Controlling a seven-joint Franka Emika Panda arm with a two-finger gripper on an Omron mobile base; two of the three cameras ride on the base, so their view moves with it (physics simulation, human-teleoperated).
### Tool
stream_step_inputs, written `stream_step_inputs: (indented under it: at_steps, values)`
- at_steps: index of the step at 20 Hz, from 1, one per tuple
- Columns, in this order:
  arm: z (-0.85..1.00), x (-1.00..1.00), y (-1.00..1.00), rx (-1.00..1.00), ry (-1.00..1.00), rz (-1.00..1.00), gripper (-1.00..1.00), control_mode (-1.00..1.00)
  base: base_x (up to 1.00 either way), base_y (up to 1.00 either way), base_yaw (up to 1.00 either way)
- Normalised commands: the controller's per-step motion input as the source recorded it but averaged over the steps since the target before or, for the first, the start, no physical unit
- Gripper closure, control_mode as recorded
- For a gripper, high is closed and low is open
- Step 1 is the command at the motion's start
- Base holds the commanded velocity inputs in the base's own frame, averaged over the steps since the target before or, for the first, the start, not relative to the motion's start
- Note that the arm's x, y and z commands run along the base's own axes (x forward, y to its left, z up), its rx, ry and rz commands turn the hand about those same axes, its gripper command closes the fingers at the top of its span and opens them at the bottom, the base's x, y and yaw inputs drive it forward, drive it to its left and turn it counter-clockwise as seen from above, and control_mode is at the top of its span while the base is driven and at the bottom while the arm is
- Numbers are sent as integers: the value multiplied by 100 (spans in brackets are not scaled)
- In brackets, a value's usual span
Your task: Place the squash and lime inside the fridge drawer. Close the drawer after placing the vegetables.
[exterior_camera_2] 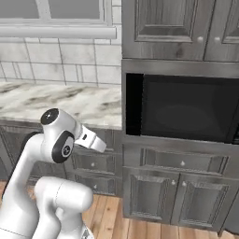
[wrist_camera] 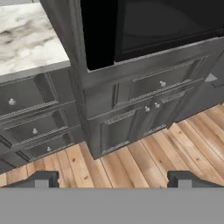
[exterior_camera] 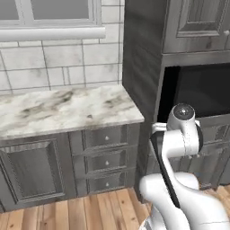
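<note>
My gripper (wrist_camera: 113, 180) hangs above the wooden floor (wrist_camera: 148, 157) and faces the lower part of a tall dark cabinet (wrist_camera: 131, 109). Its two dark fingertips (wrist_camera: 41, 178) stand far apart with nothing between them, so it is open. The squash, the lime and the fridge drawer are out of view. My white arm (exterior_camera: 179, 134) rises folded in front of the cabinet (exterior_camera_2: 60, 140).
A marble counter (exterior_camera: 67, 108) runs along the tiled wall to the left, over dark wood-grain drawers with knobs (exterior_camera: 106, 137). The tall cabinet holds a dark built-in microwave (exterior_camera_2: 186, 109), with a knobbed drawer (exterior_camera_2: 182, 162) and two doors (exterior_camera_2: 177, 196) below it.
</note>
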Motion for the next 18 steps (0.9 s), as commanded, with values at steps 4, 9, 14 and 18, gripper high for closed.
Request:
stream_step_inputs:
  at_steps: [4, 9, 14, 18]
  values:
    - [0, 0, 0, 0, 0, 0, -100, 100, 19, 100, 30]
    - [0, 0, 0, 0, 0, 0, -100, 100, 65, 100, 19]
    - [0, 0, 0, 0, 0, 0, -100, 100, 74, 100, 13]
    - [0, 0, 0, 0, 0, 0, -100, 100, 69, 100, 1]
